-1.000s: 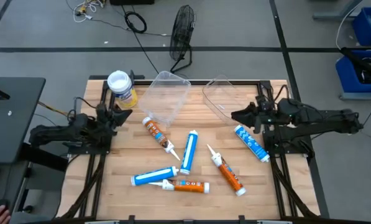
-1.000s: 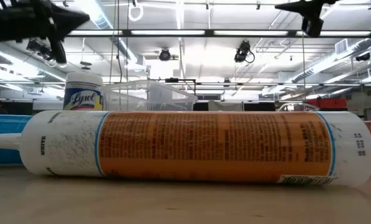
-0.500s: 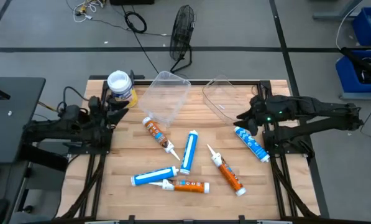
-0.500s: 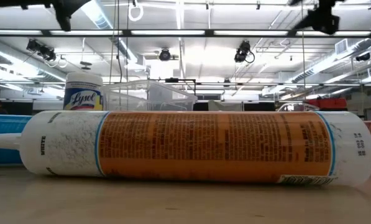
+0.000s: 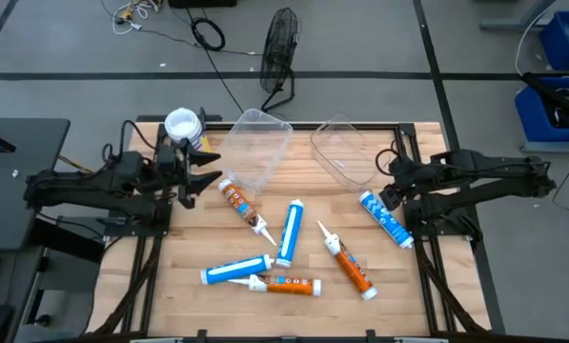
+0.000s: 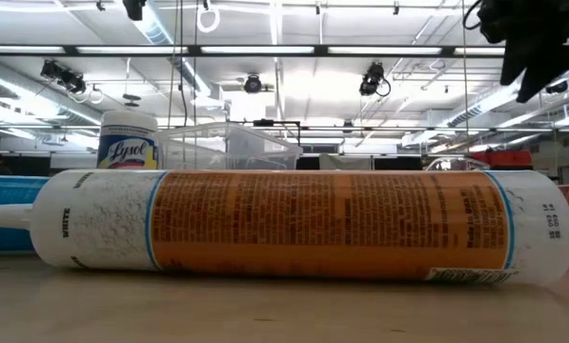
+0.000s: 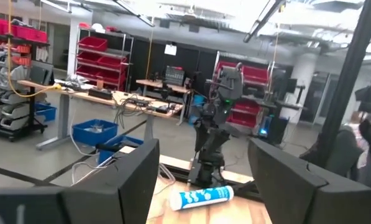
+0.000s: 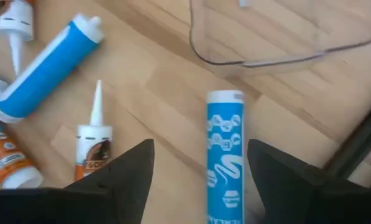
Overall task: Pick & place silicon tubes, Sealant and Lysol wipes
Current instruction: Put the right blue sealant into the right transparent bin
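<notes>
Pale wooden worktop (image 5: 198, 305), planked with a matt grain. Two clear glossy plastic bins (image 5: 255, 145). Smooth, printed plastic tubes (image 5: 290, 231). The Lysol wipes (image 5: 184, 133) canister carries a white plastic lid.

A black fan (image 5: 280, 43) stands on the grey floor behind the wooden table (image 5: 198, 243), and black cables (image 5: 206, 33) lie on the floor near it. Blue bins (image 5: 560, 71) stand on the floor beside the table. Shelves with red bins (image 7: 101, 56) are in the room beyond.

Lysol wipes (image 5: 183, 128) upright, tubes (image 5: 290, 231) lying scattered
</notes>
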